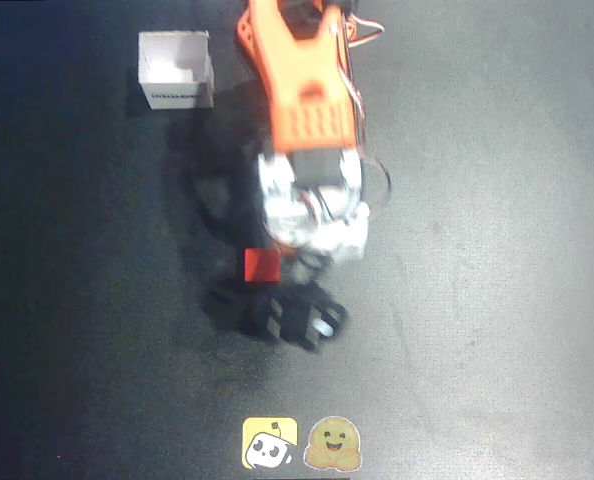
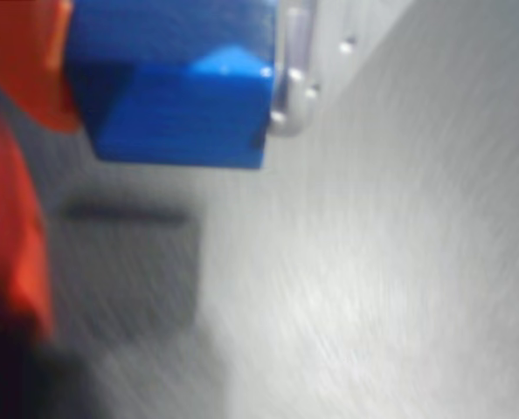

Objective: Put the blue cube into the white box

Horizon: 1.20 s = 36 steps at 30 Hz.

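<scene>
Overhead view: arm over the table's middle, white box (image 1: 176, 68) at upper left, red cube (image 1: 262, 265) just below the wrist.
Wrist view: blue cube (image 2: 176, 83) at top, pinched between the gripper (image 2: 168, 78) fingers above blurred tabletop; a loose pinch could drop it short of the box, well apart.

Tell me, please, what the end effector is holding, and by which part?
The end effector holds the blue cube, clamped across two opposite side faces between its fingers, lifted above the table.
</scene>
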Tool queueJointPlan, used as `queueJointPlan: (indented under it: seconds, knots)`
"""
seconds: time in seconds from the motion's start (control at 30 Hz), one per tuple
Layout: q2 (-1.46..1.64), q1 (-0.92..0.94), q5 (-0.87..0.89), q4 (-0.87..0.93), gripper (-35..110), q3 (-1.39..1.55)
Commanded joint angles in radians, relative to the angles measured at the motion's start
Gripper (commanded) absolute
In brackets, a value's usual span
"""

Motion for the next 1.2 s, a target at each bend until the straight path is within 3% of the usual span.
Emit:
queueJointPlan:
  seconds: [0.0,0.13,0.4,0.67,1.17]
  knots:
    - [0.186,0.069,0.138,0.101,0,-0.028]
    - [0.298,0.245,0.184,0.235,0,-0.011]
    - [0.506,0.696,0.094,0.419,0,0.075]
    - [0.813,0.983,-0.041,0.405,0,0.379]
    - [0.790,1.344,-0.348,0.301,0,0.523]
